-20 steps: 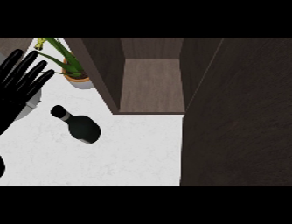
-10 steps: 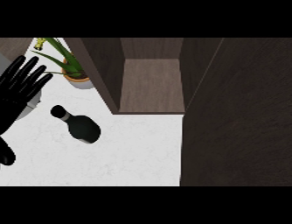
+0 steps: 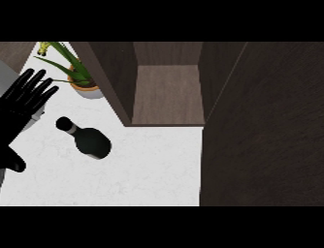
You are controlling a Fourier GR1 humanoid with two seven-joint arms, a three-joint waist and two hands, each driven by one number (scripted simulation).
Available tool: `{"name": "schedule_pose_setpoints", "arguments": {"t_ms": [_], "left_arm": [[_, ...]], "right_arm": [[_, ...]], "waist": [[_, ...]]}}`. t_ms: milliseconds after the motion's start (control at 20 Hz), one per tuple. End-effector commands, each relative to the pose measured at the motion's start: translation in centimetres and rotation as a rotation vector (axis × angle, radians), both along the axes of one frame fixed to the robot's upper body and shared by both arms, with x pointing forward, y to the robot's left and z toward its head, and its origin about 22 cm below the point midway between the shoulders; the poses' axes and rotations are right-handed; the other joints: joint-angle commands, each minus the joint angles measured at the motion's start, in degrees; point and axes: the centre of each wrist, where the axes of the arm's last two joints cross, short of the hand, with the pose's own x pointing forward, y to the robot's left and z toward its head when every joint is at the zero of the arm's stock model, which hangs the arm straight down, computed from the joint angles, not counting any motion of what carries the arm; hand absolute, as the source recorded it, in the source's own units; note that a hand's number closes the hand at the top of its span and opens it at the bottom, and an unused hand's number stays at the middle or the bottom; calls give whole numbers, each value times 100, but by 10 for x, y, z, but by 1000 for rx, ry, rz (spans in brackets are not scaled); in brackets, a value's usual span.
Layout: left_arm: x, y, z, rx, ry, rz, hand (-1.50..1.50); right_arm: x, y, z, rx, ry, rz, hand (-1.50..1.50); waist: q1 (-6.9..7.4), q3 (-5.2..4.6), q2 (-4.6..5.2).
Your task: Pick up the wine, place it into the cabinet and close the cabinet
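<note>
Hovering at the view's left edge, the left hand has its fingers straight and spread, holding nothing. Just right of it, apart from it, the dark wine bottle lies on the white counter. Behind stands a potted plant. Further right, the cabinet is open, its dark door swung out.

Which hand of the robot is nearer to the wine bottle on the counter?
The left hand. It is open, just left of the wine bottle, apart from it and not touching. The right hand does not show in the head view, so its distance cannot be judged.
</note>
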Motion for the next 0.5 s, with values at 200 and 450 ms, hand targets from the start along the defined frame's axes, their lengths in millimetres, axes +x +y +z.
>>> {"name": "schedule_pose_setpoints", "arguments": {"t_ms": [200,450], "left_arm": [[-1,7,-47,34,37,13,-150],[21,26,-54,47,32,8,-150]], "right_arm": [[-13,-2,3,-20,-9,9,-150],[-4,-5,10,-7,-16,19,-150]], "waist": [[-11,0,1],[-46,-4,16]]}}
